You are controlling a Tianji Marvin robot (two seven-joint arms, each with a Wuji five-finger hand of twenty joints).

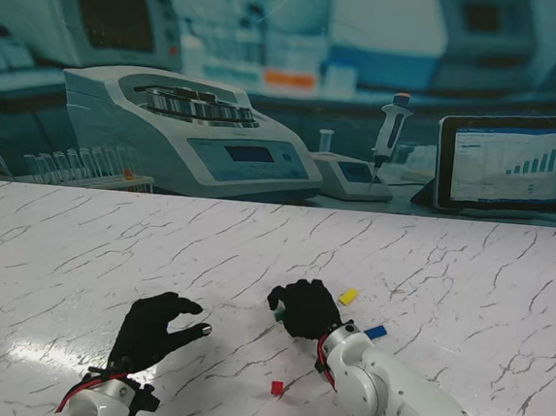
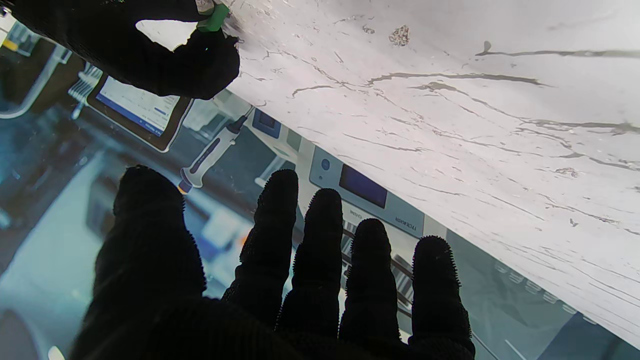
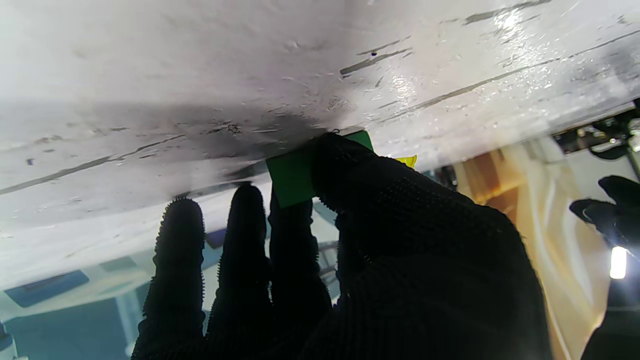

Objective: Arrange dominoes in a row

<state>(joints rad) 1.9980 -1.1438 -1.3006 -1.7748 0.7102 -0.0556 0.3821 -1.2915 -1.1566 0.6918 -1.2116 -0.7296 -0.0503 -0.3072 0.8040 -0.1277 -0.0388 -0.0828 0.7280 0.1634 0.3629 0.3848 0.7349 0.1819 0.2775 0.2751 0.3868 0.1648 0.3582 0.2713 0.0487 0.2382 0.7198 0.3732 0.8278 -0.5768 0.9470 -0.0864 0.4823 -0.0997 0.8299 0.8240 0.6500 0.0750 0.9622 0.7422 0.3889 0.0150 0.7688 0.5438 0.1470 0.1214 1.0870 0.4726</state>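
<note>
Right hand (image 1: 305,308) near the middle of the marble counter (image 1: 80,239), pinching a green domino (image 3: 292,177) between thumb and forefinger; in the right wrist view, the piece's far edge touching or just off the stone, hard to say which. Left hand (image 1: 155,329) at eight o'clock from the right one, grasping nothing, fingers spread, hovering over bare counter.

Other pieces lying flat: yellow domino (image 1: 348,296) just at two o'clock from the right hand, blue domino (image 1: 375,331) at four o'clock beside the wrist, red domino (image 1: 277,388) well toward six o'clock. No row formed yet.

Probably light, rigid plastic: no risk of crushing, but smooth faces on a glossy top, so likely to skid or topple. Best taken by the two broad faces, high on the piece, leaving the lower edge free to seat squarely. Gentle release advisable, straight up and away.
</note>
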